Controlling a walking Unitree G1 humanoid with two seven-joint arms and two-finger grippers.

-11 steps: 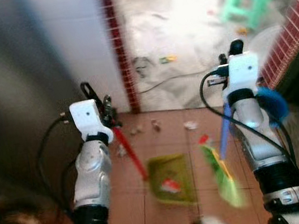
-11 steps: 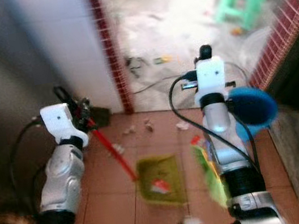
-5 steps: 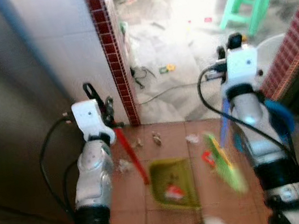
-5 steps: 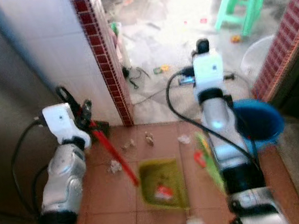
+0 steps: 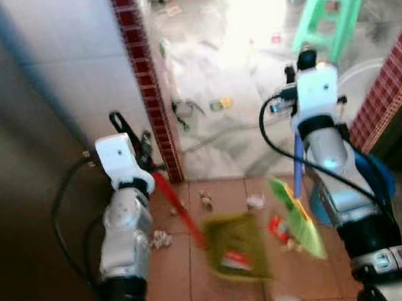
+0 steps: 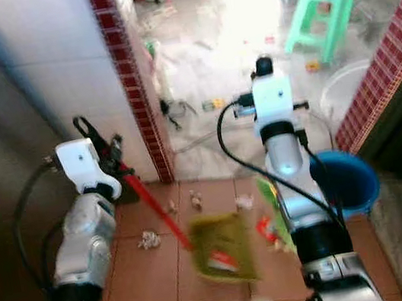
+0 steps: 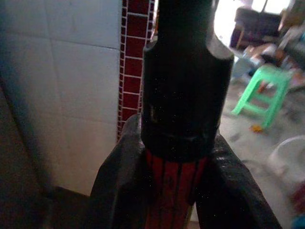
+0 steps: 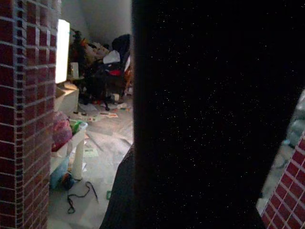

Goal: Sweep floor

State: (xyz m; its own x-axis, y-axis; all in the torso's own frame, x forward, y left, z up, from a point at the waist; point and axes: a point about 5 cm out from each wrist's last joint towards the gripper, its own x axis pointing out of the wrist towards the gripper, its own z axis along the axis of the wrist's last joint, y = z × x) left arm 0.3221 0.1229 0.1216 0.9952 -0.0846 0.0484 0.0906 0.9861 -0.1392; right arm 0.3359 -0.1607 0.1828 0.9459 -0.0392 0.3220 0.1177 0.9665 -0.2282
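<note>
Floor: terracotta tiles point(image 5: 168, 279) near me, littered pale concrete beyond a brick pillar point(image 6: 122, 71).
Left gripper point(image 7: 178, 191): clamped on dustpan point(image 5: 236, 246) handle; wrist view adds green stool point(image 7: 262, 93).
Right gripper: fingers unclear; broom point(image 5: 298, 215) beside dustpan.

Readable text: none, on any surface.
Dustpan point(image 5: 236, 246): the red and white scrap lying in it is too blurred to show any lettering.
Floor litter point(image 5: 219, 104): small packets, their print too small to read.
</note>
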